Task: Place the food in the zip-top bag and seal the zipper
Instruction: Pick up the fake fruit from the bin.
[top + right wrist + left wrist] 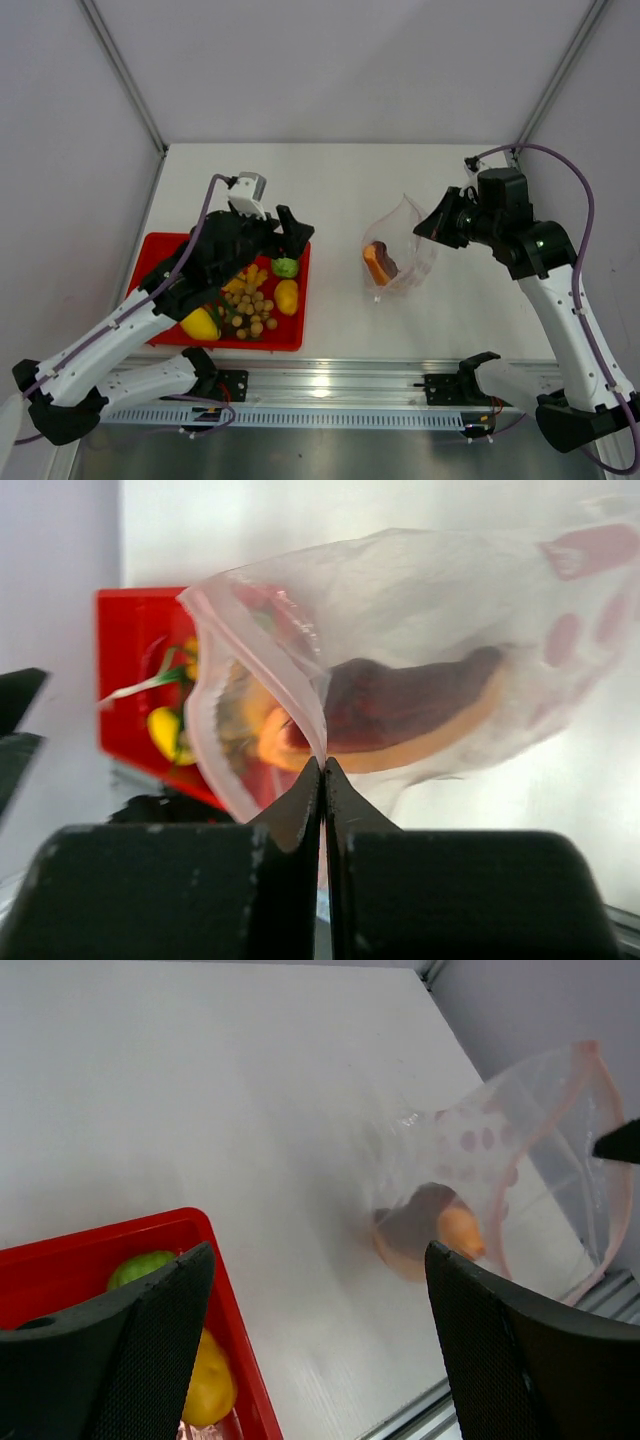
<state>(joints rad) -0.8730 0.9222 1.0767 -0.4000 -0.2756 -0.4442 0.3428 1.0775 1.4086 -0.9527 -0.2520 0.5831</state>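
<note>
The zip-top bag (405, 240) was thin, clear, crinkled film with faint pink spots printed on it, hanging from the right gripper above the white bench (340, 175) to the right of the red tray (152, 248) and apart from it. Its zipper (262, 660), a narrow pink-red strip, curved around the gaping mouth. From above, the bag's long axis ran roughly from far to near, with the mouth edge lifted on the right-hand side.

The right gripper (432, 226) had its black jaws pressed together on that mouth edge, pinching the film at the strip; in its own wrist view the fingers (290, 820) met with only the plastic between them.

Inside the bag lay the orange-brown wedge (379, 263), a curved slice with an orange rim and dark face, clear of the bench. The film blurred its outline.

The left gripper (291, 234) hung over the tray's far right corner, jaws spread wide with nothing between them; their pads (150, 1350) were matte black with a fine mesh texture.

The tray was smooth, glossy plastic with a raised rim. In it sat the round green ball (285, 267), a smooth yellow piece (287, 296) just beside it, and a cluster of small tan balls (250, 306). The left arm hid much of the tray's middle, and the items beneath it could not be made out.
</note>
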